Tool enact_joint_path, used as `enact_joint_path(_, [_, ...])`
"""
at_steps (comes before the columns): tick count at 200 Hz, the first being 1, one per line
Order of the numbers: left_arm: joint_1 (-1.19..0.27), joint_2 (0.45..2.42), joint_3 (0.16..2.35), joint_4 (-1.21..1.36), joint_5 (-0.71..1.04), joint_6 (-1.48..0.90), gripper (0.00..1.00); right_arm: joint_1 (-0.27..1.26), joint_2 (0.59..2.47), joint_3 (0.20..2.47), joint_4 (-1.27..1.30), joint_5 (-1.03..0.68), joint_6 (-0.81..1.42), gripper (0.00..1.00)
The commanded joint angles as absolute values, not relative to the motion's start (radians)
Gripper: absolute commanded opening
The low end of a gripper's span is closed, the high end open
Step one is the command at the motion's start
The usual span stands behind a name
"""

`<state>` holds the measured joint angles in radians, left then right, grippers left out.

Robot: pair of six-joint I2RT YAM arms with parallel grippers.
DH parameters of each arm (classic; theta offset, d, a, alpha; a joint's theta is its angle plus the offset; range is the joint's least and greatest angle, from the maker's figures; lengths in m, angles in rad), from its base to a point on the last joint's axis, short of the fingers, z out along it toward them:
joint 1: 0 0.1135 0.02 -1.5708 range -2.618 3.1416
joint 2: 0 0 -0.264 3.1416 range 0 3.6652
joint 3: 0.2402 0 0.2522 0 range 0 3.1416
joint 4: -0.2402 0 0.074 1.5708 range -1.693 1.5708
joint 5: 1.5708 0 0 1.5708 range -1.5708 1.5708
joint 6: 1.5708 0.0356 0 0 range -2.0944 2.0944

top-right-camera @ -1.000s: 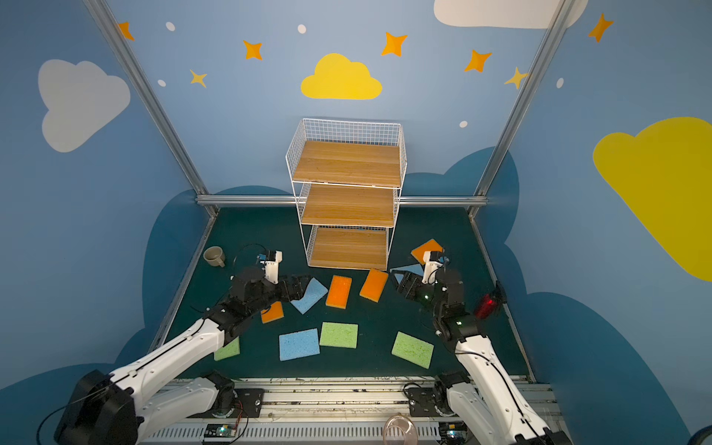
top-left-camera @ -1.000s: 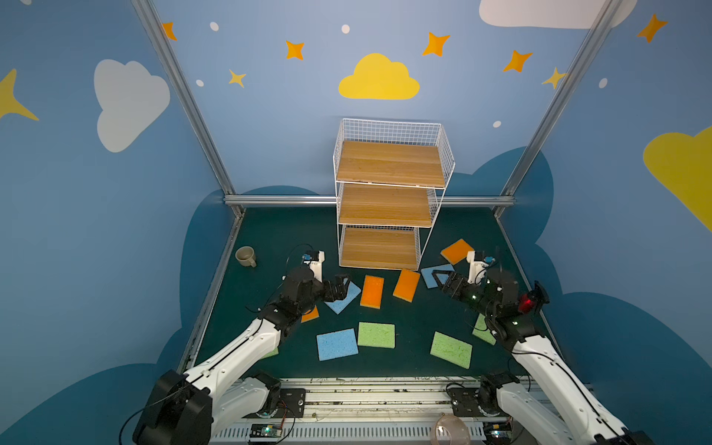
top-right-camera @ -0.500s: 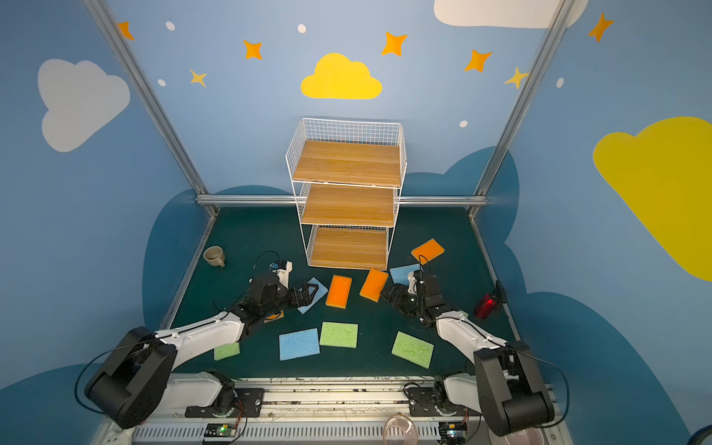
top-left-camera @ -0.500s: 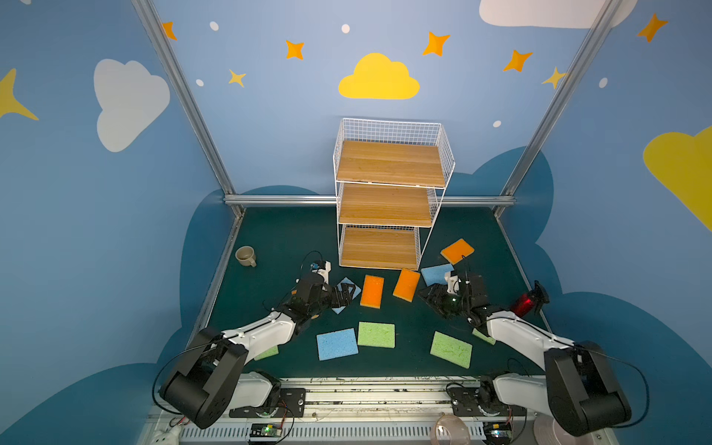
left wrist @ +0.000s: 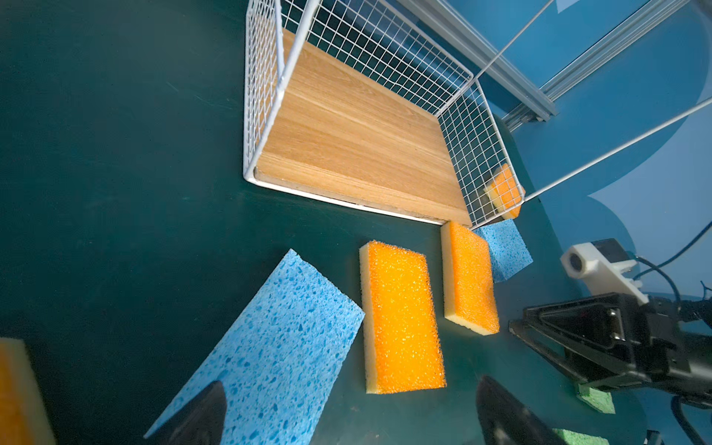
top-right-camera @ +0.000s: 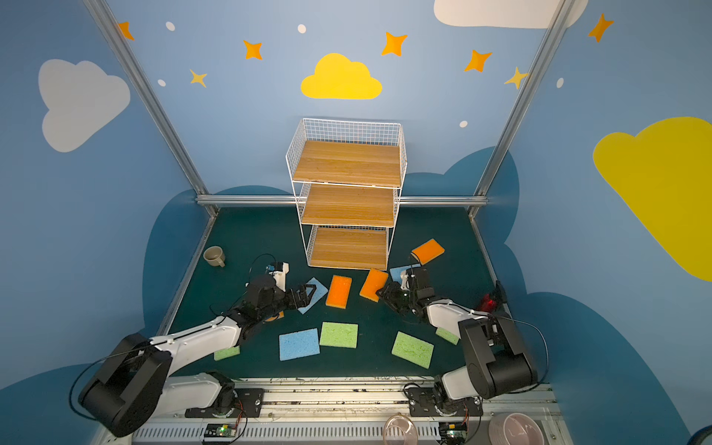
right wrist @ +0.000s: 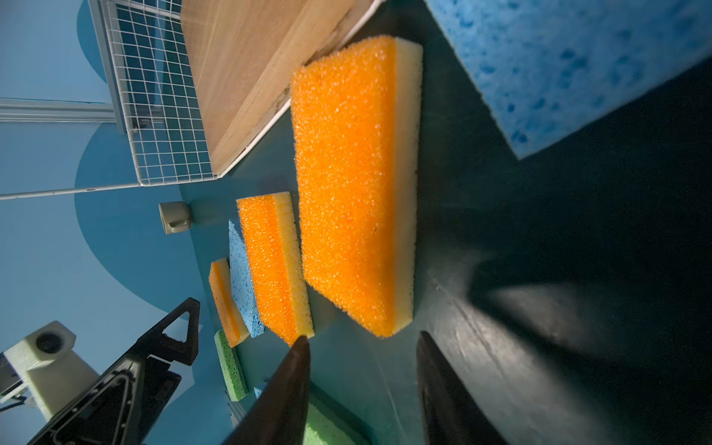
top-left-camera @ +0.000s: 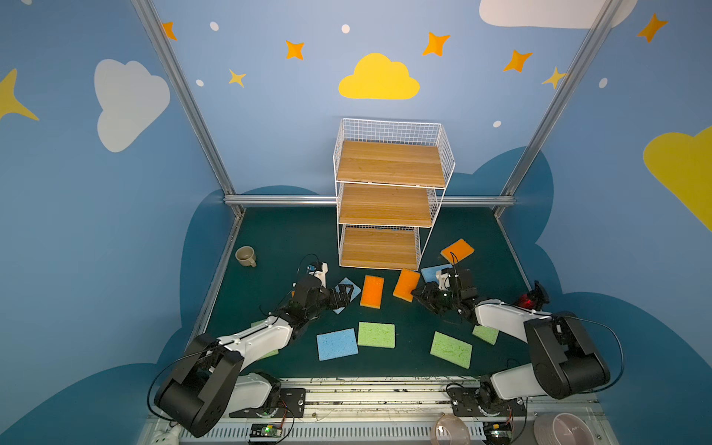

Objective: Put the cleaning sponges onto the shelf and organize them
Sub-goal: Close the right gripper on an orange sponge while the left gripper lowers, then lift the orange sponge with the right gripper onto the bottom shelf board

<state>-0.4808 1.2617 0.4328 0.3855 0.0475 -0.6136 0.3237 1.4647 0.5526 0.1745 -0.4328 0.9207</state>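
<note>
Right hand (right wrist: 362,346) has fingers apart, gripping nothing, tips just short of an orange sponge (right wrist: 346,185). It's lying flat, long axis running from the hand to the shelf (top-left-camera: 389,165), far end at the bottom board's front edge. The left hand (top-left-camera: 345,296) is wide open over a blue sponge (left wrist: 277,346) that lies diagonal. Green sponges (top-left-camera: 376,334) sit nearer the front of the dark green tabletop (top-left-camera: 277,239). Blue walls (top-left-camera: 269,115) w/ clouds + stars.

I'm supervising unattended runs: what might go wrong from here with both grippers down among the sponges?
The right gripper sits short of the yellow-edged orange rectangular sponge; closing now may grab nothing.
That sponge's far end is right at the bottom wooden board of the white wire shelf; a push could jam it.
The open left gripper spans the flat blue porous sponge and a neighbouring orange sponge; it may catch both.
</note>
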Motion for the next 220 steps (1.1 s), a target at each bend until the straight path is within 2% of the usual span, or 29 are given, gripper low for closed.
enact_joint_path(1, [-0.485, 1.23, 0.431, 0.34, 0.039, -0.618, 0.99, 0.326, 1.504, 0.599, 0.176, -0.41, 0.914, 0.43])
enact_joint_path(81, [-0.484, 1.152, 0.417, 0.282, 0.012, -0.603, 0.99, 0.33, 1.607, 0.614, 0.215, -0.419, 0.922, 0.3])
enact_joint_path(130, [-0.484, 1.139, 0.42, 0.255, 0.011, -0.609, 0.99, 0.331, 1.608, 0.609, 0.212, -0.42, 0.909, 0.07])
enact_joint_path(158, [-0.485, 1.098, 0.425, 0.207, -0.013, -0.627, 1.0, 0.336, 1.575, 0.601, 0.204, -0.429, 0.895, 0.0])
enact_joint_path(220, [-0.466, 1.006, 0.422, 0.142, -0.04, -0.615, 0.99, 0.437, 1.427, 0.631, 0.098, -0.447, 0.803, 0.0])
